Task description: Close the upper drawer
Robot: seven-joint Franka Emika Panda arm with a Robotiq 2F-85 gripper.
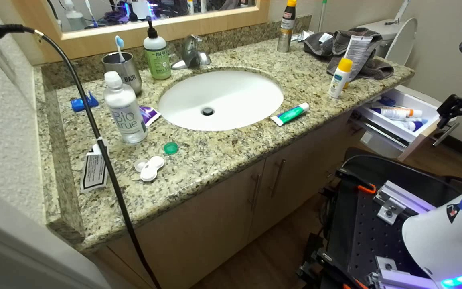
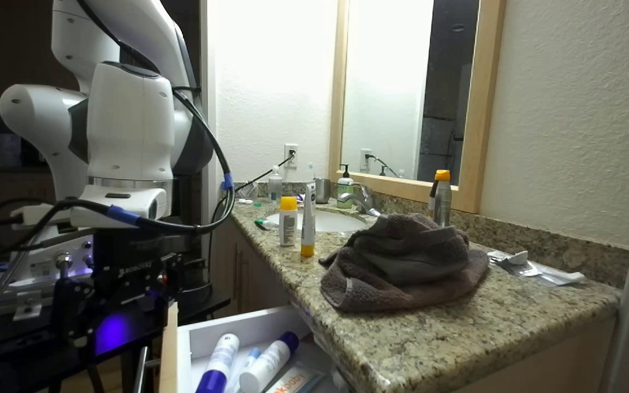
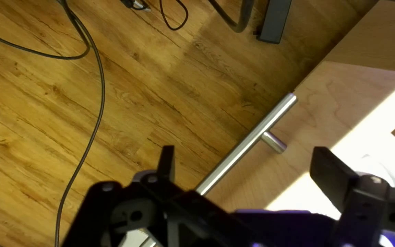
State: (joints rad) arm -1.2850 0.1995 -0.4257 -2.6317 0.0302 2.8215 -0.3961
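Observation:
The upper drawer (image 1: pixel 420 138) is pulled out from under the counter's end, with a light tan wood front and white interior. Its front edge shows in an exterior view (image 2: pixel 169 349) and in the wrist view (image 3: pixel 315 106). Blue-and-white tubes (image 2: pixel 268 363) lie inside. A metal bar handle (image 3: pixel 245 140) runs along the front; it also shows in both exterior views (image 1: pixel 445 134) (image 2: pixel 141 371). My gripper (image 3: pixel 243 161) is open and empty over the front panel, one finger on the floor side of the handle, the other over the interior. It shows in both exterior views (image 1: pixel 460 123) (image 2: pixel 118 330); contact cannot be told.
The granite counter (image 1: pixel 231 148) overhangs the cabinet, with a sink (image 1: pixel 223 100), a dark towel (image 2: pixel 402 273) and bottles near its edge. My base stands on a black table (image 1: pixel 359 228) beside the drawer. Cables (image 3: pixel 96 120) lie on the wood floor (image 3: pixel 142 103).

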